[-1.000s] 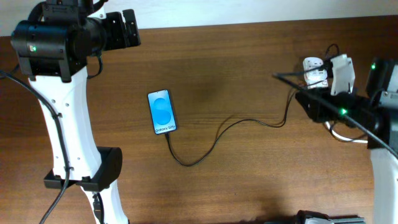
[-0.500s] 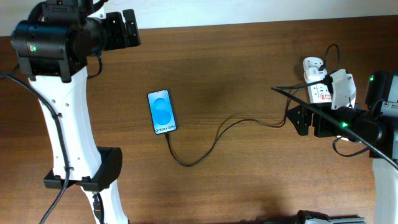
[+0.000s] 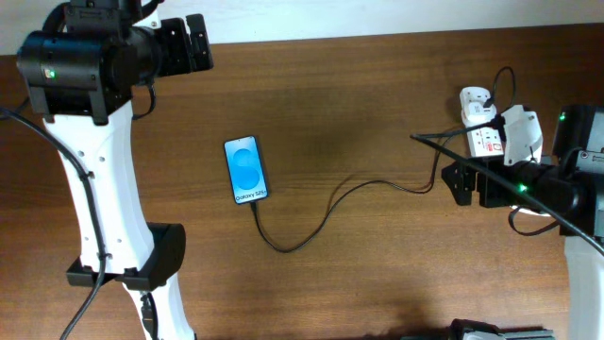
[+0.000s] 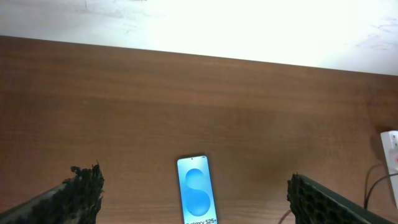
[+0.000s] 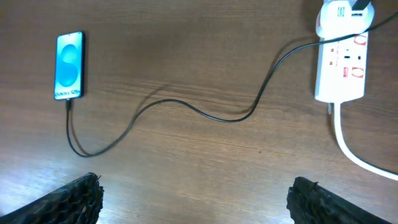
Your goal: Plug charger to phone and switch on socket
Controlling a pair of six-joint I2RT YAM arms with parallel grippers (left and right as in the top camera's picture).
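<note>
The phone [image 3: 246, 170] lies flat mid-table with its blue screen lit, also seen in the right wrist view [image 5: 69, 65] and left wrist view [image 4: 198, 198]. The charger's thin black cable [image 3: 326, 212] runs from the phone's lower edge, where its tip meets it, in a loop across the wood [image 5: 205, 113] to a plug [image 5: 345, 12] in the white socket [image 3: 483, 130] [image 5: 341, 68]. My right gripper [image 3: 460, 181] [image 5: 199, 205] hangs open just in front of the socket, holding nothing. High at the back left, my left gripper [image 3: 198, 42] [image 4: 196, 205] is open and empty, far above the phone.
The socket's thick white cord [image 5: 351, 149] trails off toward the right edge. A pale wall [image 4: 199, 25] bounds the table's far side. The left arm's white forearm reaches over the left of the table [image 3: 377, 274].
My right gripper has drawn back from over the socket toward the table's near side, and its jaws have opened wide. The left arm, phone and cable have not moved.
</note>
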